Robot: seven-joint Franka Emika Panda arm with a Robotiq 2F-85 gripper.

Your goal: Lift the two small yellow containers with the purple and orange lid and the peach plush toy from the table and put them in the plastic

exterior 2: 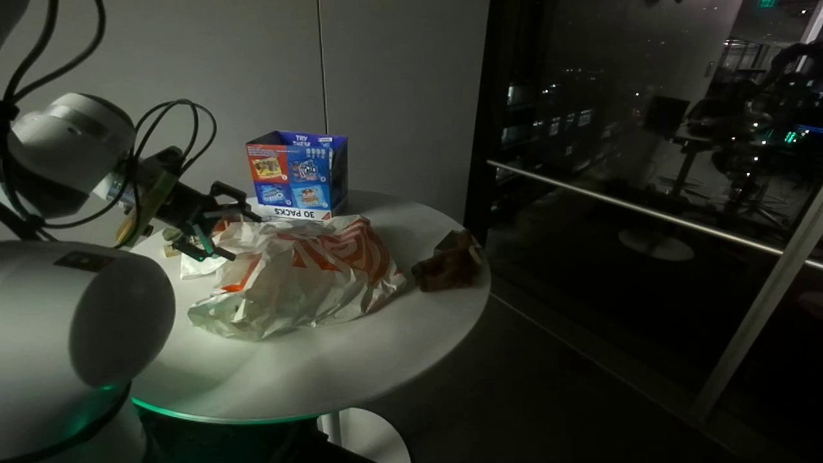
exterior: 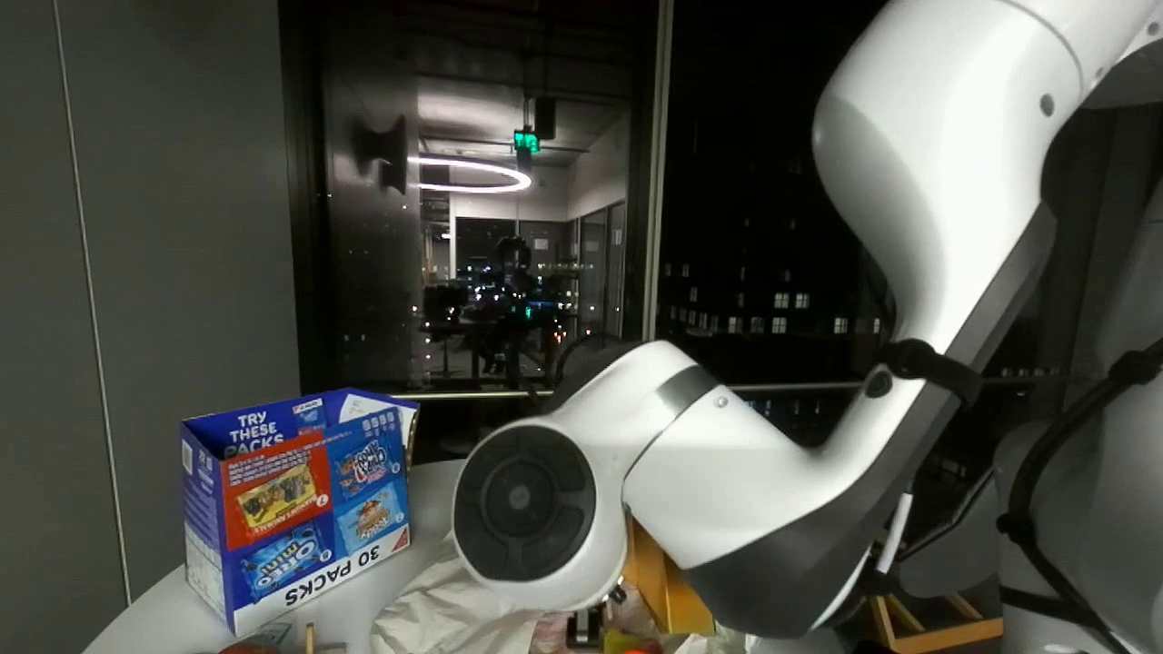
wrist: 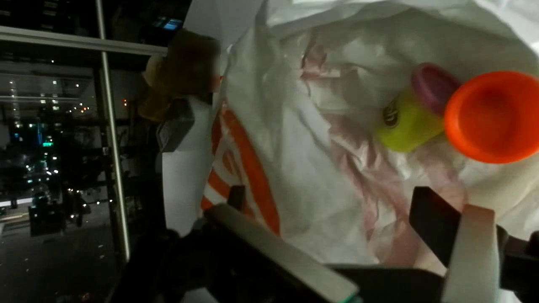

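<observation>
In the wrist view a small yellow container with a purple lid [wrist: 406,126] lies tilted in the mouth of a white bag with orange print [wrist: 320,160]. Beside it is a bright orange lid [wrist: 492,118]; the body under it is hidden. The bag lies crumpled on the table in an exterior view [exterior 2: 302,270] and hides the containers there. A brown, plush-looking object [wrist: 189,63] sits beyond the bag, also at the table's edge in an exterior view [exterior 2: 450,267]; it is too dark to tell if it is the peach toy. My gripper [wrist: 337,206] is open and empty at the bag's mouth.
A tall blue snack box [exterior: 309,509] stands behind the bag, also seen in an exterior view [exterior 2: 296,177]. A small beige item [exterior 2: 171,241] lies near the gripper. A yellow-orange wooden piece [exterior: 668,581] shows behind the arm. The round white table [exterior 2: 360,360] has a window beyond it.
</observation>
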